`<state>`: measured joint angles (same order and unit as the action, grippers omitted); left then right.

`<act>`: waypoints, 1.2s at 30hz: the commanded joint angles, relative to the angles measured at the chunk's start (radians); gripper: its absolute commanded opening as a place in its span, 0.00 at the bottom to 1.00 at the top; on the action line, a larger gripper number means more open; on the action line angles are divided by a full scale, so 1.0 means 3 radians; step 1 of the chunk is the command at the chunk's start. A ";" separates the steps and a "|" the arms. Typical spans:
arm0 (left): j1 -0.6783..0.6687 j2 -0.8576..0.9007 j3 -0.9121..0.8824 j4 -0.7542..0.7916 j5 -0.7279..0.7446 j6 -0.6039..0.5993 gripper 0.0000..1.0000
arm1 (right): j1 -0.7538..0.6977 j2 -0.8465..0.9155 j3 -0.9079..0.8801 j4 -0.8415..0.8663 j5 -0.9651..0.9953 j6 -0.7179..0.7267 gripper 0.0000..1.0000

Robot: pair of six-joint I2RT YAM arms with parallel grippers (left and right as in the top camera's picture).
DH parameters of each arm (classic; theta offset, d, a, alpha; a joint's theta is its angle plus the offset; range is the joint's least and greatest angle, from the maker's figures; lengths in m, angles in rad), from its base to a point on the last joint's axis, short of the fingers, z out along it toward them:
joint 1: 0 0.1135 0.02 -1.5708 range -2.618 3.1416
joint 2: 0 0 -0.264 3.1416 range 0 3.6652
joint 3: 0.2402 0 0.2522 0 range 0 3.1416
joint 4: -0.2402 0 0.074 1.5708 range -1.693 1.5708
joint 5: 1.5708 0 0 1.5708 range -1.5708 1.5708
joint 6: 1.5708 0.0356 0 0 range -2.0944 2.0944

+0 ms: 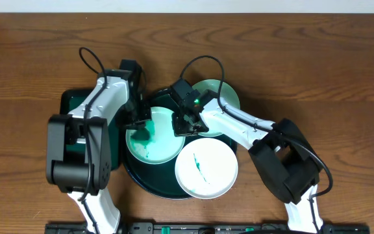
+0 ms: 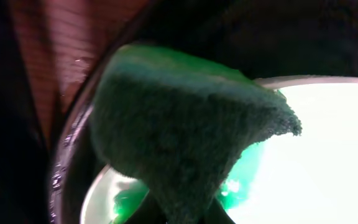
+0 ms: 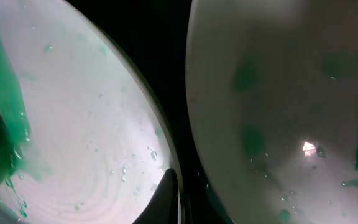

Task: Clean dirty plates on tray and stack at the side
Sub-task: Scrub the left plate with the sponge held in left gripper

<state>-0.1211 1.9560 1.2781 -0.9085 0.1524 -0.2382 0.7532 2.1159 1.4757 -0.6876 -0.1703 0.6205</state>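
Note:
The round dark green tray (image 1: 135, 177) carries three plates. On the left plate (image 1: 164, 148) teal smears spread from its left side. My left gripper (image 1: 138, 123) is shut on a dark green sponge (image 2: 179, 137) that rests on this plate (image 2: 328, 155) by the tray's rim (image 2: 64, 168). My right gripper (image 1: 186, 122) is shut on the same plate's right rim; one dark finger (image 3: 166, 196) lies over the edge of the plate (image 3: 86, 124). A white plate (image 1: 206, 168) with a thin smear sits at the front right. A pale mint plate (image 1: 221, 97) lies at the back.
A smaller rectangular dark green tray (image 1: 70, 104) lies left of the round one, mostly under my left arm. Bare wooden table (image 1: 343, 71) surrounds both trays. In the right wrist view a second plate (image 3: 278, 93) with faint green spots lies just beside the held one.

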 commanded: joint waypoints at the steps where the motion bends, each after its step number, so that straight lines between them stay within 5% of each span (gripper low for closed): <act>1: -0.0150 0.0322 -0.0112 -0.0022 0.0479 0.0216 0.07 | -0.0024 0.0081 0.0005 0.0010 0.0042 -0.0027 0.01; 5: -0.0348 0.0313 -0.0112 -0.0062 0.1335 0.0963 0.07 | -0.0024 0.0081 0.0005 0.0010 0.0042 -0.0027 0.01; 9: -0.0394 0.0313 -0.0111 -0.0095 0.1260 0.1072 0.07 | -0.0024 0.0081 0.0005 0.0010 0.0042 -0.0027 0.01; 17: -0.0193 0.0312 -0.0038 -0.0467 -0.0868 -0.0521 0.07 | -0.0024 0.0081 0.0005 0.0010 0.0042 -0.0027 0.01; 21: -0.0139 0.0310 -0.0029 -0.0636 -0.1184 -0.0813 0.07 | -0.0024 0.0081 0.0005 0.0013 0.0042 -0.0027 0.01; 26: -0.0207 0.0310 -0.0029 -0.0579 -0.0801 -0.0594 0.07 | -0.0024 0.0081 0.0005 0.0011 0.0042 -0.0027 0.01; 32: -0.0361 0.0310 -0.0029 -0.0223 0.0796 0.0590 0.07 | -0.0024 0.0081 0.0005 0.0011 0.0041 -0.0027 0.01; 36: -0.0403 0.0312 -0.0029 0.0104 0.1038 0.0626 0.07 | -0.0024 0.0081 0.0005 0.0009 0.0041 -0.0027 0.01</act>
<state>-0.2016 1.9961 1.2907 -0.9939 0.2131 -0.1547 0.7528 2.1159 1.4757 -0.6876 -0.1707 0.6205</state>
